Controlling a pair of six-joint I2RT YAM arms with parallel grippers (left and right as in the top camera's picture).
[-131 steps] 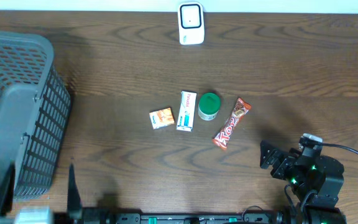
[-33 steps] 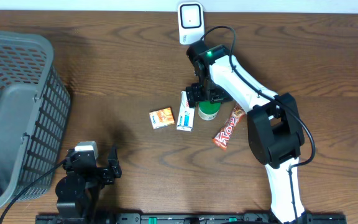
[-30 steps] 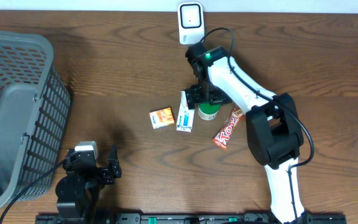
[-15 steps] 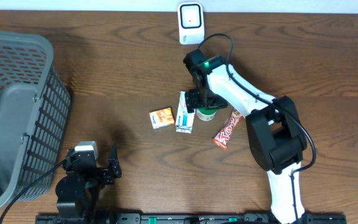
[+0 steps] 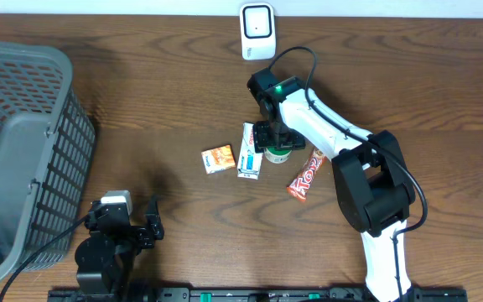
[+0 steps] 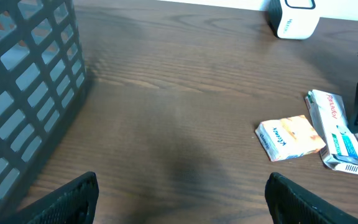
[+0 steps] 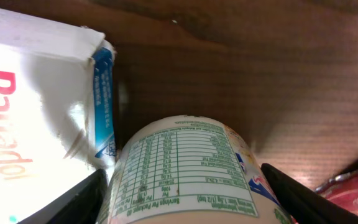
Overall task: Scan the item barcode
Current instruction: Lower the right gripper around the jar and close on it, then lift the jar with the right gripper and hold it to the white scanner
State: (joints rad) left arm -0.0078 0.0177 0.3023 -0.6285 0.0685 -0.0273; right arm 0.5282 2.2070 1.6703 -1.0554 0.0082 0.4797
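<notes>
While the right gripper (image 5: 276, 139) hangs low over the middle of the table (image 5: 141, 84), its two fingers (image 7: 73, 200) stand on either side of a small bottle (image 7: 185, 168) with a printed nutrition panel. In the right wrist view the bottle fills the gap between the fingers. Each one sits right at its flank, but whether they are pressing on it cannot be told. A white carton (image 5: 251, 150) lies just beside that gripper on its left, touching or nearly touching the bottle. A small orange box (image 5: 218, 158) lies a little further out on the same side. On the gripper's other side, near but apart, a red candy bar (image 5: 307, 174) lies slanted. The white scanner (image 5: 257, 32) stands beyond the gripper at the far edge of the table, well apart from the bottle.

The left gripper (image 6: 180, 186) is held well above the table near the front edge with its fingers spread wide and bare wood between them. The grey basket (image 5: 23, 151) stands to its left, and the orange box and carton lie ahead and to its right.
</notes>
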